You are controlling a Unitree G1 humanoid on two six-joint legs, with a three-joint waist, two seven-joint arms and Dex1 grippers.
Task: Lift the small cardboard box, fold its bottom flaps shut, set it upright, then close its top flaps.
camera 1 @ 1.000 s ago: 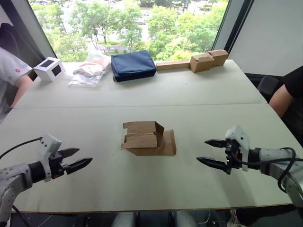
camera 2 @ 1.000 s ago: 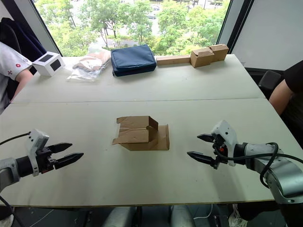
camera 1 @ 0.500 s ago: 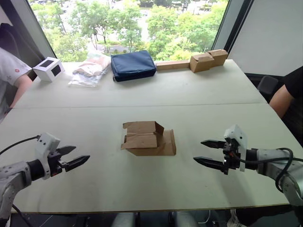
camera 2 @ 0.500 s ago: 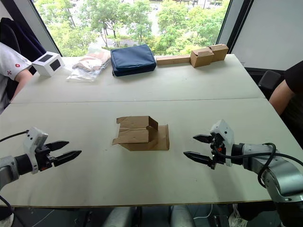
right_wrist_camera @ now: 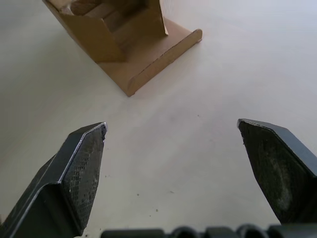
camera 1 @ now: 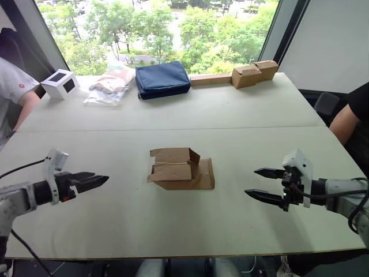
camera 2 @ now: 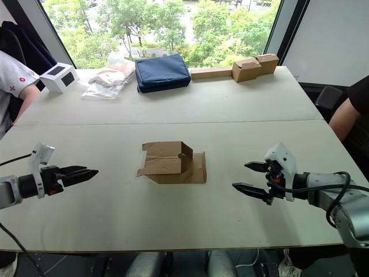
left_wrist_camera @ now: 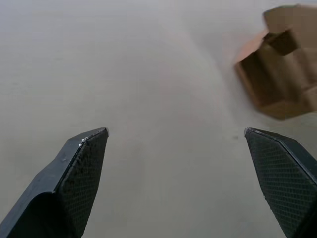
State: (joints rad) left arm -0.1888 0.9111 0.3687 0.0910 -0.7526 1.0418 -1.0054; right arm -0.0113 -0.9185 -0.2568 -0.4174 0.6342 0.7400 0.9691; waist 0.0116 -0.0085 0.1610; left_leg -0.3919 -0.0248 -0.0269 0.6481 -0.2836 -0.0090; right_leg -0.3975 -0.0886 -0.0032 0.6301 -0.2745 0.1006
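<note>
The small cardboard box (camera 1: 180, 168) lies on the desk (camera 1: 230, 115) between the left hand (camera 1: 98, 182) and right hand (camera 1: 260, 183), both spread and empty.

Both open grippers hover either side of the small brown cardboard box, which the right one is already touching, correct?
Not touching. In the left eye view the right gripper is open and apart from the small brown cardboard box, bare table between them. The left gripper is open too, on the other side.

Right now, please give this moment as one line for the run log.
phase: approach | small cardboard box: lying on table, flaps open, untouched | left gripper: open, apart from box | right gripper: open, apart from box
</note>
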